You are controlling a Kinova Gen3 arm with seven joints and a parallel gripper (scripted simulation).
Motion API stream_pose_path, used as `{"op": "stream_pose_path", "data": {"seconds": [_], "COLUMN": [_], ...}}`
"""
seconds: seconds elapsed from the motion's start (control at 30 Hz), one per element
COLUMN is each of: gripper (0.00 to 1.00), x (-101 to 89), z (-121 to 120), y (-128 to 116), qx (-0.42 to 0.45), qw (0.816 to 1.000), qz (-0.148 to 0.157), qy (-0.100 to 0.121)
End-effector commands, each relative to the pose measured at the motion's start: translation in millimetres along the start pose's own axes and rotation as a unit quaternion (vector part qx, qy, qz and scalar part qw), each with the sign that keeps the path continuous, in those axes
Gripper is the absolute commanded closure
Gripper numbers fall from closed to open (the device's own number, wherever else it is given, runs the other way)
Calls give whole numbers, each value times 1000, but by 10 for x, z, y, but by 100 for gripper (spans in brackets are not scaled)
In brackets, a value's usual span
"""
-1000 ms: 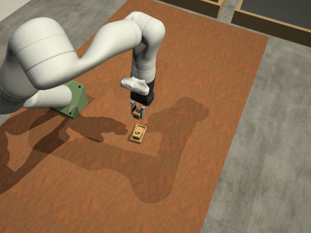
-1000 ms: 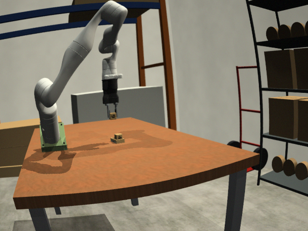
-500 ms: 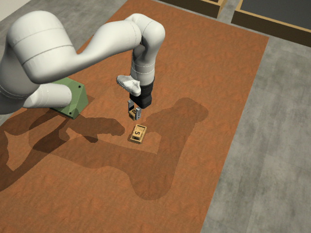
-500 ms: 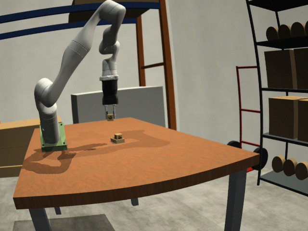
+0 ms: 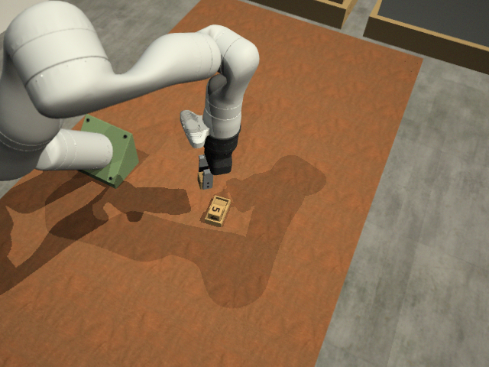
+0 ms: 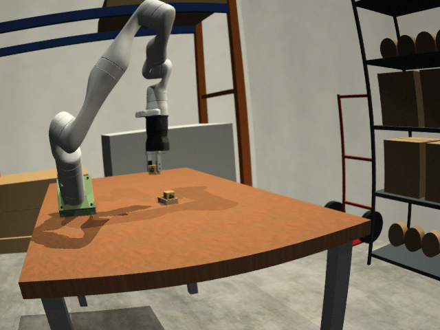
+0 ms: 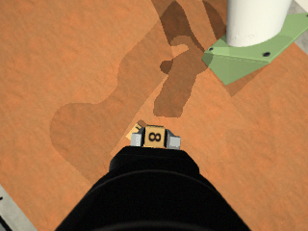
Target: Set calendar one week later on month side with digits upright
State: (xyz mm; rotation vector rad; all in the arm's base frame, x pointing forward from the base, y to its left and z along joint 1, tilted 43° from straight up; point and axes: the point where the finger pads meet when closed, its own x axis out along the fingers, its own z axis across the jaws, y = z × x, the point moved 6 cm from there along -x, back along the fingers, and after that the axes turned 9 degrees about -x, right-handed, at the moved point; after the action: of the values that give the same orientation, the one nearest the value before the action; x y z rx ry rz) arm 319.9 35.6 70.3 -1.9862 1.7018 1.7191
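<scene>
My gripper (image 5: 205,178) is shut on a small wooden cube (image 7: 155,137) and holds it in the air above the table, up and to the left of the tray. The wrist view shows an 8 on the cube's face toward the camera. The held cube also shows between the fingers in the exterior view (image 6: 153,168). The wooden tray lies flat on the table with one cube (image 5: 215,208) in it, a 5 on its top face. The tray also shows in the exterior view (image 6: 168,198). In the wrist view only a corner of the tray (image 7: 139,126) peeks out behind the fingers.
The green arm base (image 5: 112,151) stands at the table's left. Wooden bins (image 5: 430,31) sit beyond the far end. A shelf rack with boxes (image 6: 405,135) and a hand truck stand off the table.
</scene>
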Motion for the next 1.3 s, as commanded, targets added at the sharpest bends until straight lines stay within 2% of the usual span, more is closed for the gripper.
{"op": "stream_pose_path", "data": {"seconds": [0.0,0.17,0.23,0.33,0.53,0.73,0.8,1.0,1.27], "gripper": [43,43,43,43,43,43,43,43,43], "x": [-21,-11,-11,-8,-6,-13,-13,-27,-55], "z": [21,52,52,67,86,86,86,67,16], "y": [2,16,16,17,4,-26,-26,-67,-126], "qx": [37,144,144,209,339,462,462,573,693], "qw": [999,990,990,978,941,887,887,820,721], "qz": [-1,1,1,2,2,0,0,-3,-9], "qy": [3,3,3,3,2,1,1,-1,-6]}}
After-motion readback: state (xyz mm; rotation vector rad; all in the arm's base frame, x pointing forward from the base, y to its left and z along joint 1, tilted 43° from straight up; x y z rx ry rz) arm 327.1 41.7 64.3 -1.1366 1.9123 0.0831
